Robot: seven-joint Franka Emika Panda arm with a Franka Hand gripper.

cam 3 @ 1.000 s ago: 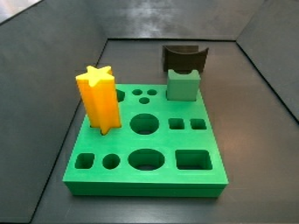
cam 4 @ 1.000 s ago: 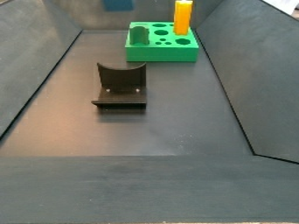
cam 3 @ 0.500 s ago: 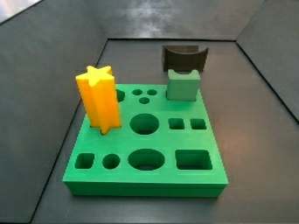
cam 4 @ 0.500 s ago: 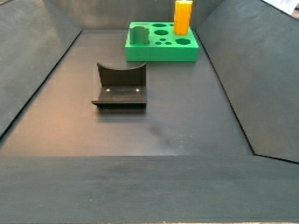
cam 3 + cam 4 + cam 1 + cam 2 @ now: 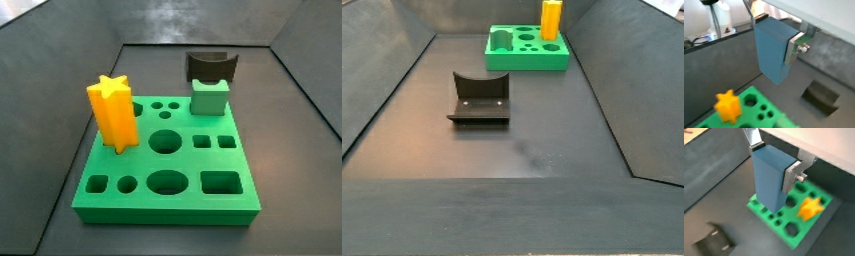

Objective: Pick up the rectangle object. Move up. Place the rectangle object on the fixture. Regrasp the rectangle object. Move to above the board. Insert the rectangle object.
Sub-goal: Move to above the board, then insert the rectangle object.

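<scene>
Gripper (image 5: 774,37) high above the board (image 5: 757,112), fingers (image 5: 796,44) clamped on the upright rectangle object (image 5: 772,50), fixture (image 5: 823,96) beside.

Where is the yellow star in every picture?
Wrist view: yellow star, low, on the board, below the end effector.
Wrist view: star beside the held rectangle object.
Side view: left of centre.
Side view: top.
Shared landmark: the fixture.
</scene>
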